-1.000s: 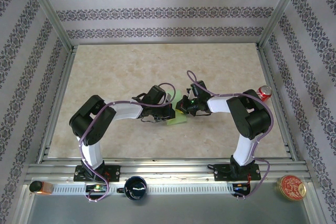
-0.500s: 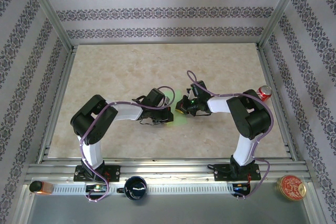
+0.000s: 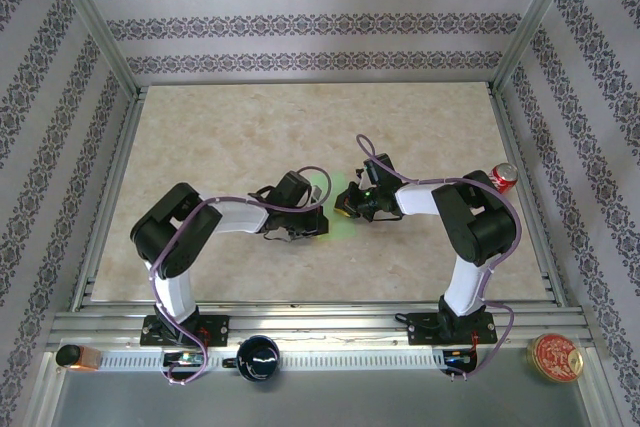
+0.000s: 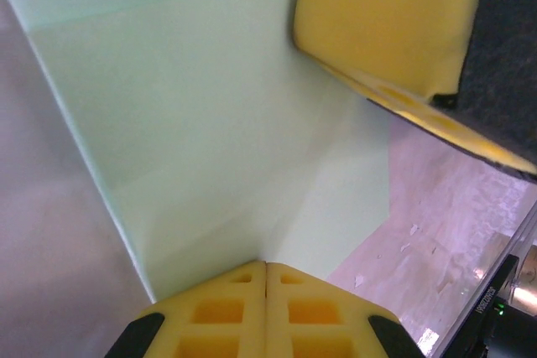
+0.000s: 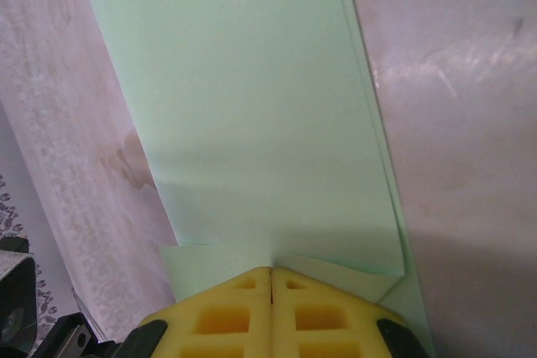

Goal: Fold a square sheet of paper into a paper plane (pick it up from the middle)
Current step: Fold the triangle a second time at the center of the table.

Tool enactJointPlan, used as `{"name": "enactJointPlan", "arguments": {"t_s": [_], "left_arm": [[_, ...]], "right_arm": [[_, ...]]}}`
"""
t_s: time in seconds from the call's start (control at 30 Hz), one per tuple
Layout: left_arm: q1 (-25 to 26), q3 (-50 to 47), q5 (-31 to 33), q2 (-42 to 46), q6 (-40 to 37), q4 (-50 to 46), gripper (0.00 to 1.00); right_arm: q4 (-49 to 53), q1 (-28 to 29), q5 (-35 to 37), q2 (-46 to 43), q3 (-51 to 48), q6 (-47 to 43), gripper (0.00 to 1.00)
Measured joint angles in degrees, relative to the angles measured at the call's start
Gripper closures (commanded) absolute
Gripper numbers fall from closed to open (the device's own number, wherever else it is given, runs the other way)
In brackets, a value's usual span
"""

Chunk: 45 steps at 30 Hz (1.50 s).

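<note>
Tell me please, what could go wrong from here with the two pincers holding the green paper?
1. The left pincer and the right pincer both seem shut on the thin light-green folded sheet of paper; pulling apart could tear it.
2. The sheet's layers look slightly offset along the right edge in the right wrist view, so a crease may set crooked.
3. The pincers sit very close together, so they might collide.
</note>
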<state>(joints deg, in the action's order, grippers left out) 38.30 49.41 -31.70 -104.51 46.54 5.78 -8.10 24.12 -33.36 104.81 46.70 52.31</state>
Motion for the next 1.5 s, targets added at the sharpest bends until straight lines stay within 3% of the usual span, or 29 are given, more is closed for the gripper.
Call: {"name": "enactJointPlan", "arguments": {"t_s": [0.5,0.83,1.13,1.5], "left_arm": [[0.0,-7.82,0.24,6.75,0.0,-0.07,1.0],[0.0,-7.28,0.26,11.26,1.75,0.85,1.0],[0.0,3.56,1.36,2.19,1.99,2.49,1.0],[-0.02,1.03,3.65,-1.62,1.92,3.78,1.0]], "right_arm": [[-0.02,-0.02,-0.22,0.0,-0.11,-0.04,1.0],[-0.37,-0.02,-0.28,-0.07,-0.33,-0.04,1.0],[-1.01,-0.02,-0.37,-0.09,-0.63,-0.02,1.0],[-1.16,-0.02,-0.39,-0.15,-0.7,-0.02,1.0]]}}
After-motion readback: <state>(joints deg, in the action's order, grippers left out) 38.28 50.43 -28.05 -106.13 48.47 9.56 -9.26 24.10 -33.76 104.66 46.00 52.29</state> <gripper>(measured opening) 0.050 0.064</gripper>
